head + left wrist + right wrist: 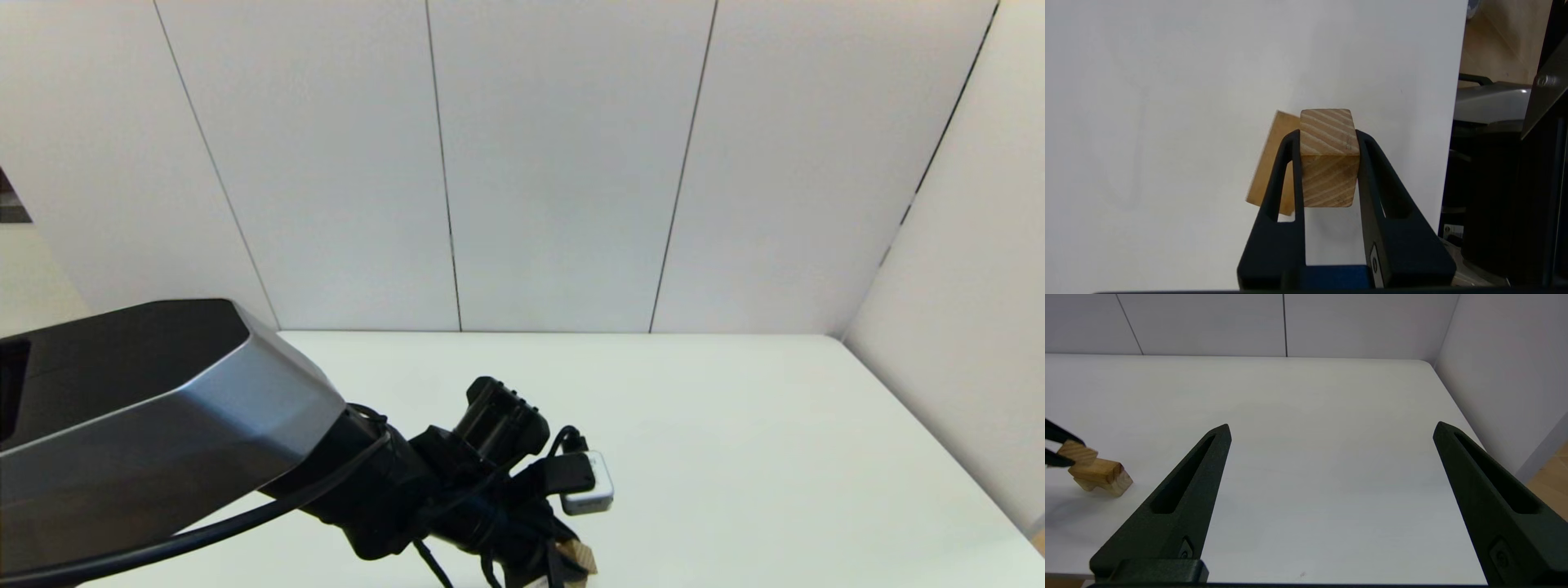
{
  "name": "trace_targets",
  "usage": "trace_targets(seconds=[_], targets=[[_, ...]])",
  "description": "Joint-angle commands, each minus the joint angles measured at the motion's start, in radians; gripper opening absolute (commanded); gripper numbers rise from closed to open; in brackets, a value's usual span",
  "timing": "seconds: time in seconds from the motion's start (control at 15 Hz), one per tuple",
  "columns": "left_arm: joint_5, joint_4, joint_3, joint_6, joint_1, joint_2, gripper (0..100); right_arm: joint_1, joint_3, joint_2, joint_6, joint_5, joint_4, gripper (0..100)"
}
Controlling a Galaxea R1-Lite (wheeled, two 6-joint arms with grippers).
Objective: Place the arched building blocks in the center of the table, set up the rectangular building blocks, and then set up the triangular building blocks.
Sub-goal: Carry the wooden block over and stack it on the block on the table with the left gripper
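1. Left wrist view: the left end effector is clenched on a wood block, with one black finger pressed to each side face. Square end grain is turned toward the camera.
2. The block is judged to be held clear of the counter, since a faint shadow is seen beneath it. Contact cannot be ruled out.
3. A second wood piece, flat-faced and tilted, is seen just beside and behind the gripped block. Whether the two touch cannot be told.
4. Which named block is gripped cannot be settled, as no curved cut-out is shown on the visible faces.
5. Right wrist view: both wood pieces are seen at the left end effector's fingers, on the robot's left side and well away from the middle.
6. The right end effector is released, with its fingers spread wide over bare counter and nothing between them. It is judged idle.
7. Head view: the left arm is reached across the near edge. No block is seen standing at the counter's middle.
8. The triangular wedge is not found in any view.
9. Progress is judged early. A first block is in hand but not placed at centre, and both setting-up steps are left to do.
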Motion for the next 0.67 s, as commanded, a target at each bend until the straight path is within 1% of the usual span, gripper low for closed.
trace_targets(seconds=[0.07,0.47,0.67], targets=[[-0.067,-0.004,0.043,0.057,0.034,-0.011,0,0.000,0.000,0.000,-0.001,0.000,0.001,100],[-0.067,-0.014,0.050,0.066,0.048,0.010,0,0.000,0.000,0.000,-0.001,0.000,0.001,100],[-0.065,-0.077,0.052,0.068,0.048,0.050,0,0.000,0.000,0.000,-0.001,0.000,0.001,100]])
